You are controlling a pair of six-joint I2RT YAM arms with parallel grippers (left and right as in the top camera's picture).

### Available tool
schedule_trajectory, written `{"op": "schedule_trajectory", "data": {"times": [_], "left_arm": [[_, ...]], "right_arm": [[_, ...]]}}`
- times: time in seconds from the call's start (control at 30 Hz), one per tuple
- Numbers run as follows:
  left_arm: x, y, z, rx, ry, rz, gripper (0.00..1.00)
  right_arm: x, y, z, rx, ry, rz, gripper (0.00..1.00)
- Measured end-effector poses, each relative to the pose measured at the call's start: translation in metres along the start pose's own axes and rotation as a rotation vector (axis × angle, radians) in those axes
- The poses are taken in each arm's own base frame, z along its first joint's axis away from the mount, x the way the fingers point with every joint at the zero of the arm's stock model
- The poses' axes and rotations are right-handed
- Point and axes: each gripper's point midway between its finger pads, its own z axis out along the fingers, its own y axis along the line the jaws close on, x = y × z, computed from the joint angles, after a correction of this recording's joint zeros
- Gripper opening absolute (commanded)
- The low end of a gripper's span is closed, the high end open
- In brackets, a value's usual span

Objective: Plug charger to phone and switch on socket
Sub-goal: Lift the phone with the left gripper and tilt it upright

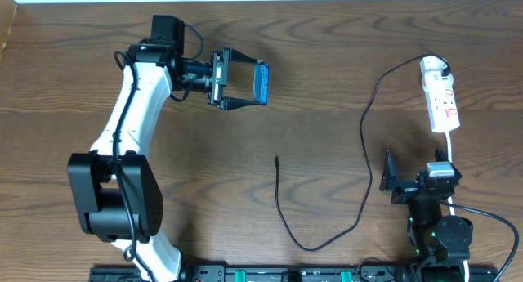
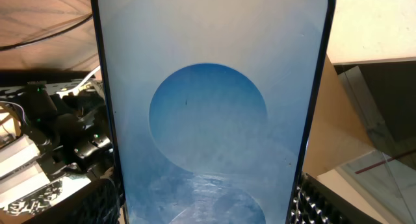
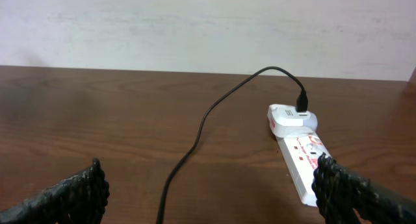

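My left gripper is shut on the phone and holds it above the table at the back left. The phone's blue screen with a round shape fills the left wrist view, between the fingers. The charger cable runs from a white adapter on the socket and loops down to its free plug tip, which lies on the table. My right gripper is open and empty, in front of the socket. The right wrist view shows the socket, the cable and the open fingers.
The socket's white cord runs toward the right arm's base. The wooden table meets a white wall at the back. A black rail runs along the front edge.
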Motion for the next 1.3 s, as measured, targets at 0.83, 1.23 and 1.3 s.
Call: {"op": "schedule_trajectory", "data": {"times": [0.83,1.23,1.3], "left_arm": [[-0.0001,0.0001,0.0000,0.000,0.000,-0.003,0.08],[-0.0043,0.0012,0.0000,-0.007,-0.024,0.094,0.07],[-0.0097,0.0025,-0.0003,-0.018,-0.055,0.136,0.07]], "right_arm": [[0.0000,0.0000,0.0000,0.000,0.000,0.000,0.99],[0.0000,0.0000,0.0000,0.000,0.000,0.000,0.99],[0.0000,0.0000,0.0000,0.000,0.000,0.000,0.99]]}}
